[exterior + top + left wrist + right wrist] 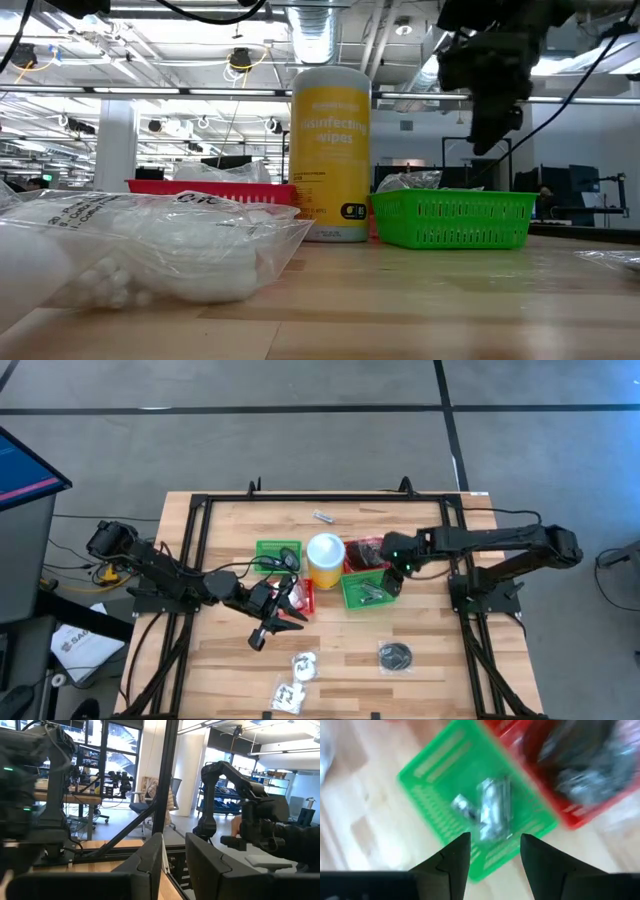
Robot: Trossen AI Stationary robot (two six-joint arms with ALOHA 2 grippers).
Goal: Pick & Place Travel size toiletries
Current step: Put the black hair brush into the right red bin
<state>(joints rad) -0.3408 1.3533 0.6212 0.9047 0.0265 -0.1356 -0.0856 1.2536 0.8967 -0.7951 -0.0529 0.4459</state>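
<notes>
High view: right gripper [393, 582] is hanging over the green basket [366, 592] w/ small silvery metal pieces [374, 594] lying in it directly below the tips; red basket [366, 553] w/ a dark bagged item is sitting just behind that gripper, yellow wipes canister [325, 560] off to its side toward table centre. Left gripper [284, 610] is hovering near table middle, a second green basket [277, 554] and a red one [301, 598] lying just beside it; white pieces in printed packets [296, 680] are lying toward the front edge from it, a dark round piece in a clear bag [394, 656] lying well apart to its right, one silvery piece [323, 516] lying far behind it. Low view: right gripper [497, 118] is hanging above the green basket [453, 217], not touching; canister [330, 152] standing just beside the basket; a clear bag of white pieces [160, 255] lying close to the lens. Left wrist view: left fingers [146, 865] are standing a narrow gap apart, nothing btwn them, pointing level into the room. Right wrist view: right fingers [451, 860] are standing apart, empty, looking straight down on the metal pieces [492, 807] in the green basket [435, 780]; red basket [580, 805] w/ dark bagged stuff lying beside it.
</notes>
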